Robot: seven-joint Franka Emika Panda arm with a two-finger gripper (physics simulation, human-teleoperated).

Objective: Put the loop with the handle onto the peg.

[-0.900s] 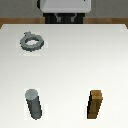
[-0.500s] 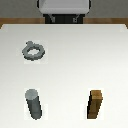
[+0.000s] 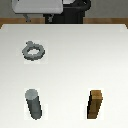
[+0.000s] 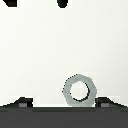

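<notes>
The loop with the handle [image 3: 33,50] is a flat gray ring lying on the white table at the exterior view's left, its stub handle on the far rim. It also shows in the wrist view [image 4: 80,91]. The peg [image 3: 34,104] is a dark gray upright cylinder near the front, in line with the ring. My gripper [image 4: 64,103] shows in the wrist view, as two dark fingertips [image 4: 22,102] set wide apart, open and empty, high above the table. The ring lies between the fingertips' lines, nearer one of them.
A brown wooden block [image 3: 96,105] stands upright at the front, at the exterior view's right of the peg. The arm's white body [image 3: 40,7] hangs over the table's far edge [image 3: 100,26].
The arm's body at the far edge has shifted well to the left. The ring sits slightly nearer the front than at first; the peg and block have not moved.
</notes>
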